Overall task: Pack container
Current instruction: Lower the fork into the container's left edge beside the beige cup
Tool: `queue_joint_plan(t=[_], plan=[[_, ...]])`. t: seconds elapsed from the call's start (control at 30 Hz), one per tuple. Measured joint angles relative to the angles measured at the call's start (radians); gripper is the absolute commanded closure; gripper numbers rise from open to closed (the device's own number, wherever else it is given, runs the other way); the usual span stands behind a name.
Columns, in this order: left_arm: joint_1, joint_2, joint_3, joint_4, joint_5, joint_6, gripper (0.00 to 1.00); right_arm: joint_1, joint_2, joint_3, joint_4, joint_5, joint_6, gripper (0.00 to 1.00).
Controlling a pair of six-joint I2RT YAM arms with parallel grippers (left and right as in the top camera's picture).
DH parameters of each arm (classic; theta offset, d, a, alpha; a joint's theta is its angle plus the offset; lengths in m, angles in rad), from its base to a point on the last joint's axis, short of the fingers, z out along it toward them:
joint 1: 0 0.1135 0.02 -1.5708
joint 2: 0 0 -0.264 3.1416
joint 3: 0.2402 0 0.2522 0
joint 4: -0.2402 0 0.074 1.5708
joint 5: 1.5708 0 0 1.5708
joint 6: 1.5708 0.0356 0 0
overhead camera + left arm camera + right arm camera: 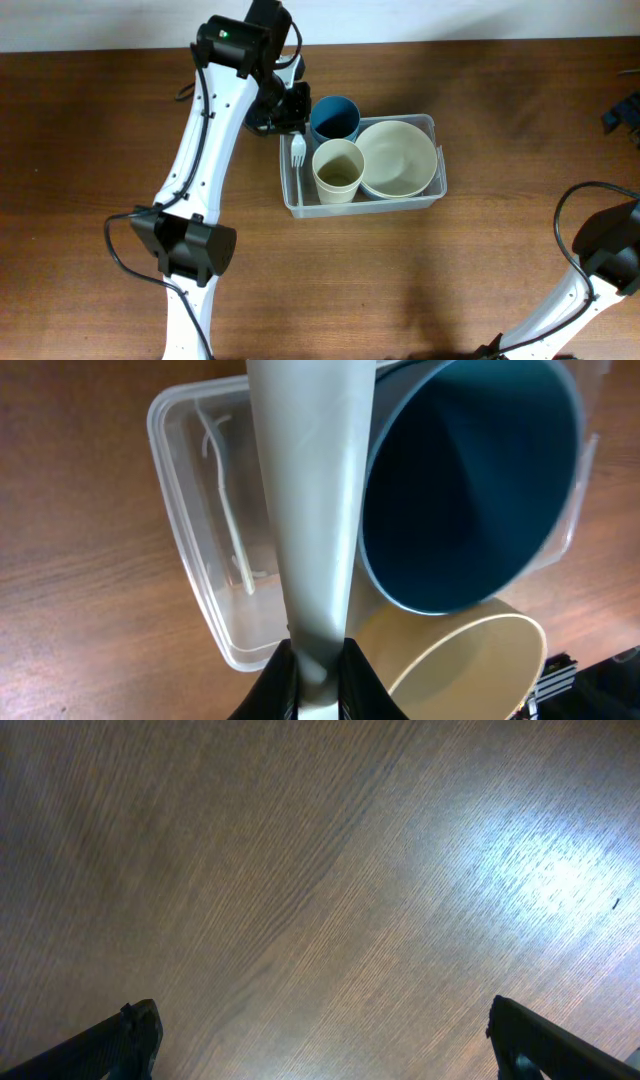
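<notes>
While the left fingers (272, 688) clenched the white fork (310, 510) above the container (300, 203) on the bench (100, 120), lowering it straight into the free strip beside the blue cup (335, 118) looked wisest; right fingers (135, 1038) hung spread, empty.

Container (365, 207) set on table (100, 150). Inside: bowl (398, 158) at right, two cups left of it, rear cup (335, 118) behind front cup (338, 170). Fork (298, 150) laid at left end. Utensil (310, 510) held over that end by left gripper (318, 665).
</notes>
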Motion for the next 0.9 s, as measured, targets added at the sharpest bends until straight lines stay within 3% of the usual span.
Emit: queue_joint_plan(t=[0.4,0.9], plan=[[0.0,0.0,-0.141,0.002,-0.009,-0.025,0.96,0.0,0.0,0.0,0.0,0.0,0.0,0.01],[-0.005,0.0,-0.207,0.062,-0.056,-0.026,0.82,0.0,0.0,0.0,0.0,0.0,0.0,0.01]])
